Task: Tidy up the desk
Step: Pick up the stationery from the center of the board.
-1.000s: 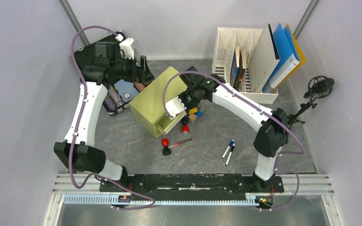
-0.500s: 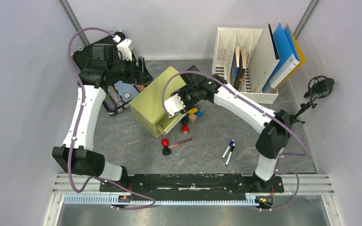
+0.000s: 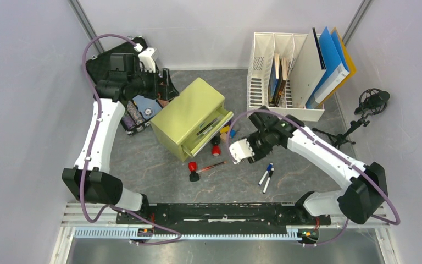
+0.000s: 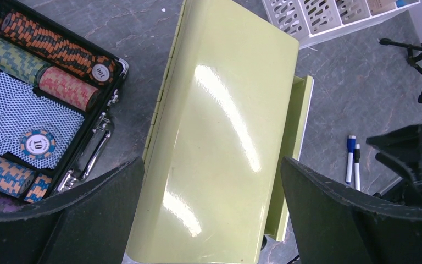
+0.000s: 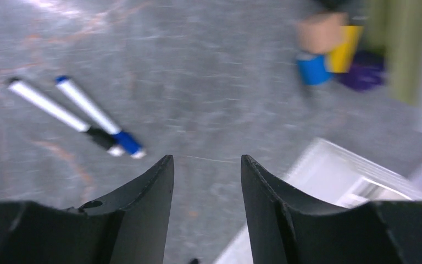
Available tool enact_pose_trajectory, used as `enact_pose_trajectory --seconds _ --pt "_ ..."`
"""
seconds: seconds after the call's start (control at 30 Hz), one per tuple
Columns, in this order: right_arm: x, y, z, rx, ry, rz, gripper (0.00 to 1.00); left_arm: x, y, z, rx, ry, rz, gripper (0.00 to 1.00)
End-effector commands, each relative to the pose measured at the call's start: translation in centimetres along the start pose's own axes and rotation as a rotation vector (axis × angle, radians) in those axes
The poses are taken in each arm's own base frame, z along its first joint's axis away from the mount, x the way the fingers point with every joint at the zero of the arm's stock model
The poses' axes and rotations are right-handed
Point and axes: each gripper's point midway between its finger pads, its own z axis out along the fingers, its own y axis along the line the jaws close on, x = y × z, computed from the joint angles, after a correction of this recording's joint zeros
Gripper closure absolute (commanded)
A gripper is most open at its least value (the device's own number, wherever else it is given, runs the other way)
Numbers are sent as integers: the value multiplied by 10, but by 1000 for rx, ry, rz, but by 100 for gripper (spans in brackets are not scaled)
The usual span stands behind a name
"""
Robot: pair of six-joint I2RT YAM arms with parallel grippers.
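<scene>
The dark grey veined desk (image 3: 159,165) carries a yellow-green drawer cabinet (image 3: 189,115) with a drawer partly open (image 3: 213,125). My left gripper (image 3: 165,88) is open and empty, with its jaws wide apart above the cabinet top (image 4: 220,137). My right gripper (image 3: 255,151) is open and empty, low over bare desk (image 5: 209,110). Two markers (image 3: 266,174) lie just in front of it; in the right wrist view they (image 5: 77,115) lie at the left. Small coloured blocks (image 3: 226,132) lie by the drawer and show blurred in the right wrist view (image 5: 324,49).
An open case of poker chips (image 3: 137,110) (image 4: 27,104) lies left of the cabinet. Two red stamps (image 3: 193,170) (image 3: 216,148) and a red pen (image 3: 213,166) lie in front of it. A white file holder (image 3: 261,66) with folders stands back right, beside a small microphone tripod (image 3: 362,115).
My right arm has pulled back from the cabinet drawer to the front right, over the desk near the markers. My left gripper has stayed in place, over the cabinet.
</scene>
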Motion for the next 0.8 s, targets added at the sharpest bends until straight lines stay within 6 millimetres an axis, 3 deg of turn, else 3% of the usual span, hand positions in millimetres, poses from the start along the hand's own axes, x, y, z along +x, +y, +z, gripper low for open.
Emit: enact_pose_trajectory --seconds 0.0,0.13,0.4,0.77 --pt "9 69 20 -207 -18 60 47 -16 5 4 -5 -35 16 0" --pt "18 101 40 -275 -16 73 50 -18 10 9 -22 -31 8 0" --pt "18 125 65 -353 -55 116 52 -8 18 17 -39 5 -7 0" --pt "27 129 81 -351 -26 136 55 -1 18 20 -30 15 -16 0"
